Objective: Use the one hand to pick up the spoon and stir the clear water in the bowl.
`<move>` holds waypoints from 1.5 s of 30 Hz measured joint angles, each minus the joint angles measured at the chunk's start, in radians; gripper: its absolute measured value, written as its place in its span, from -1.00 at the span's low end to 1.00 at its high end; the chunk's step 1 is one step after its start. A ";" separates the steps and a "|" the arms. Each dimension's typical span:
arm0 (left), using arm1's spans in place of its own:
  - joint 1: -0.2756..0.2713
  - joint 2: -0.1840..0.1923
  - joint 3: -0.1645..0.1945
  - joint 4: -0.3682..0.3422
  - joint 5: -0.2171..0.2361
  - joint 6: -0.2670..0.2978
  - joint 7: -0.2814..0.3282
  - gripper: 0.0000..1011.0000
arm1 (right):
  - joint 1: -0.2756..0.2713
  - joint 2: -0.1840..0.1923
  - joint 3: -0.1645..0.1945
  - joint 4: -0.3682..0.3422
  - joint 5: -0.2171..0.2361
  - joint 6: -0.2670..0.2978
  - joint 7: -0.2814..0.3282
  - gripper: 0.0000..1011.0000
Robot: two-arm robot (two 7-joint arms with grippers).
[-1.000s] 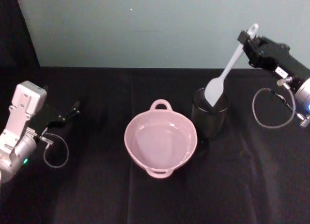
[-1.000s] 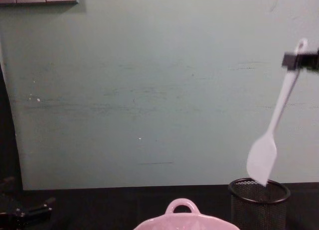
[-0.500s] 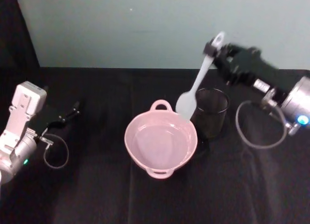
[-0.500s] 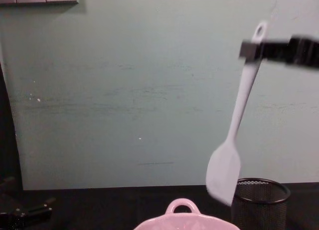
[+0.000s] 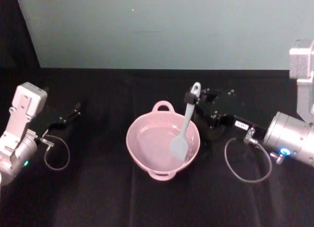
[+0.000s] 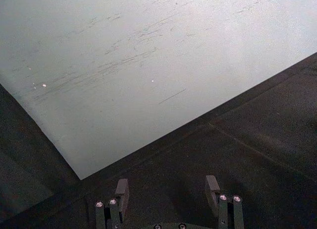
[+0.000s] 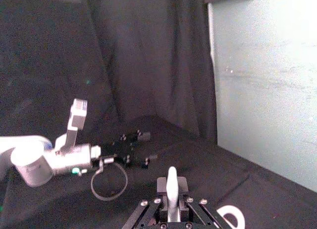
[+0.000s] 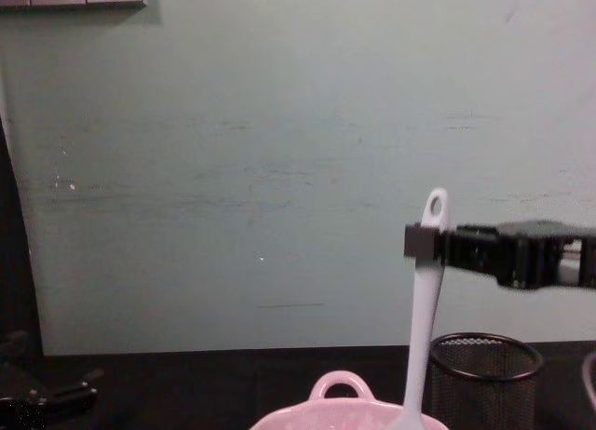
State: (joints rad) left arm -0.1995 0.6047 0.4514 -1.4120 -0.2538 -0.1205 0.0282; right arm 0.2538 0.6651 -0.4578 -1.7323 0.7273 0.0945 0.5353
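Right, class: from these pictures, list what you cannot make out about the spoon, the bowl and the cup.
- Chest view: the spoon blade and most of the bowl are cut off by the bottom edge.
- Head view: how deep the blade sits in the clear water cannot be told.
- Head view: the mesh cup is largely hidden behind the right gripper.
- Right wrist view: the gripper's own body hides the blade.

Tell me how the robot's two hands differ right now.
The right hand is shut on the upper handle of the spoon; the left hand is open and empty. The right hand hangs above the bowl, spoon blade down inside it; the left hand sits low at the left side of the table, away from the bowl. Both are black.
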 joint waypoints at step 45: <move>0.000 0.000 0.000 0.000 0.000 0.000 0.000 1.00 | 0.184 -0.291 -0.091 0.380 -0.160 -0.152 0.052 -0.76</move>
State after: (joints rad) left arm -0.1996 0.6047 0.4514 -1.4119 -0.2539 -0.1205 0.0283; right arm 0.4382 0.3742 -0.5487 -1.3524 0.5671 -0.0574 0.5874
